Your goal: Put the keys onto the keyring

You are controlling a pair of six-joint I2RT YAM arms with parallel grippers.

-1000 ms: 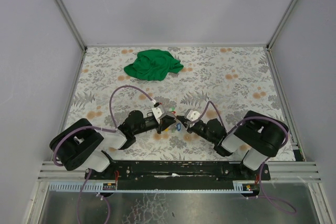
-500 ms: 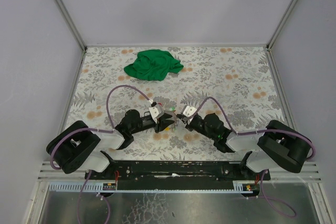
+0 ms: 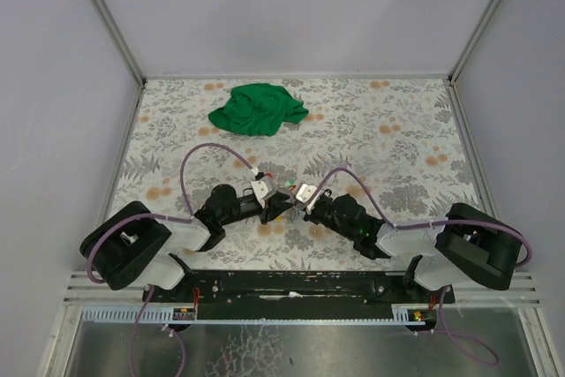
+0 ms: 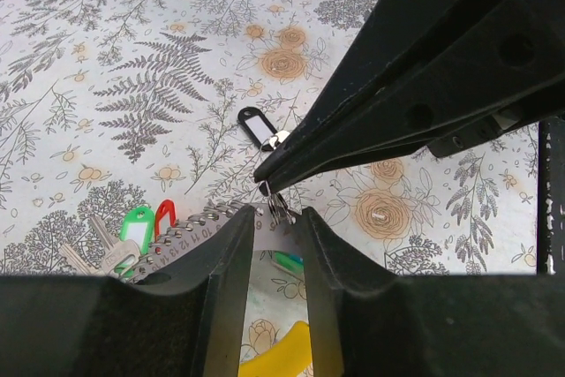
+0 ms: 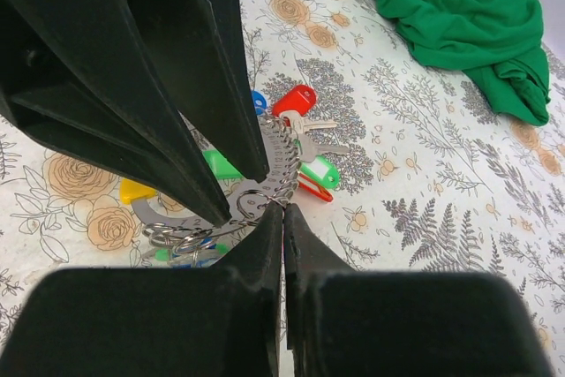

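right wrist: grippers meet at the keyring (image 5: 251, 204)
the thin grey wire loop looks round, no clear long side, at 9 o'clock of the right gripper (image 5: 282, 211), whose jaws pinch its edge. the left gripper (image 5: 244, 199) has a narrow gap around it. the keys (image 5: 296, 99), bright plastic heads, lie at 12 o'clock, red one's blade pointing to 3 o'clock.

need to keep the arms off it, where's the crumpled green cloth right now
Top view: the crumpled green cloth lies on the floral table near its far edge, left of centre, well beyond the left gripper and right gripper.
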